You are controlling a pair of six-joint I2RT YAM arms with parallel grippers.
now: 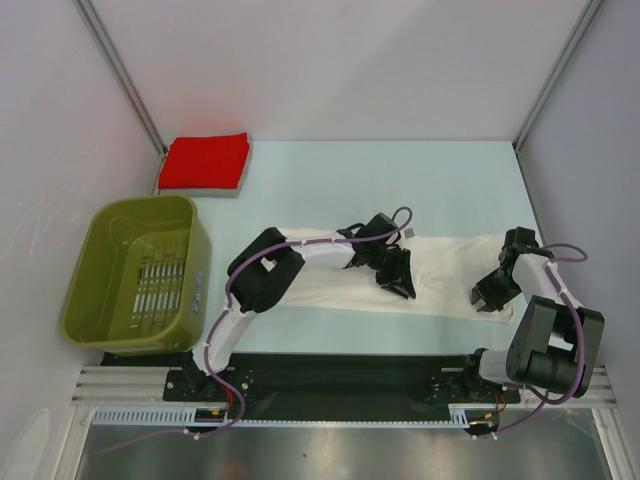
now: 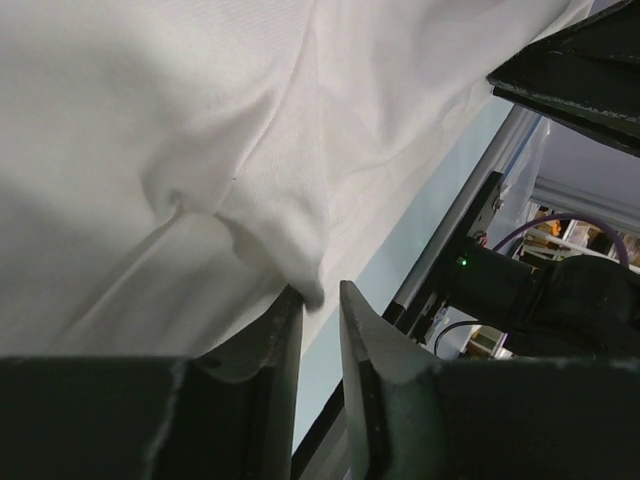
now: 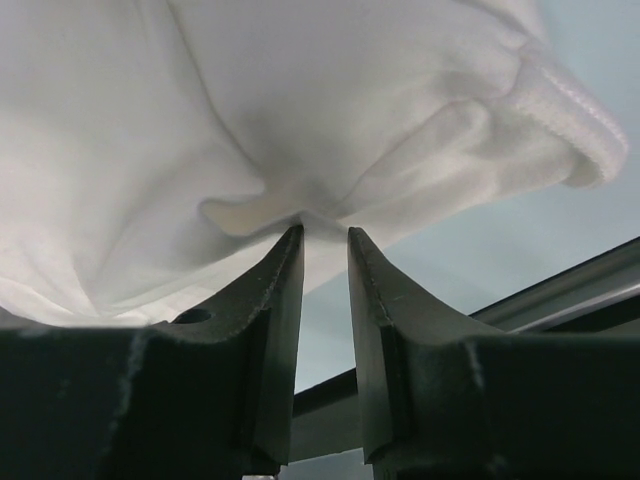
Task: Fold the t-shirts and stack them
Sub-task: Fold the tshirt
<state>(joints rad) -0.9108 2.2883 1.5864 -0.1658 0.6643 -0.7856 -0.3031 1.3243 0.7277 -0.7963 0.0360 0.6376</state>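
white t-shirt: the white t-shirt point(image 1: 445, 270) lies as a long, flattish band across the middle of the table point(image 1: 400, 190), running from centre-left to the right side of the overhead view. No print shows from here.
left gripper: the left gripper point(image 1: 402, 285) is down on the band's lower edge, about mid-frame. In the wrist view the jaws are nearly together, with a little nub of white cloth between the still-open tips and wrinkles fanning out from it.
right gripper: the right gripper point(image 1: 488, 298) has the same deal at the band's right end, a narrow gap with a pucker of cloth at the tips, not yet caught, just left of the ribbed hem.
why two pinches: my guess is that grabbing one edge at two spaced spots lets the arms carry it over evenly, so the fold doesn't sag in the middle.
red t-shirt: the red t-shirt point(image 1: 205, 160) sits folded in the upper left, well apart from the arms. It looks done and is probably the stack spot.
basket: the basket point(image 1: 197, 255) is on the left side, with nothing visible inside.
progress: roughly halfway I'd say, since the white one needs more folds.
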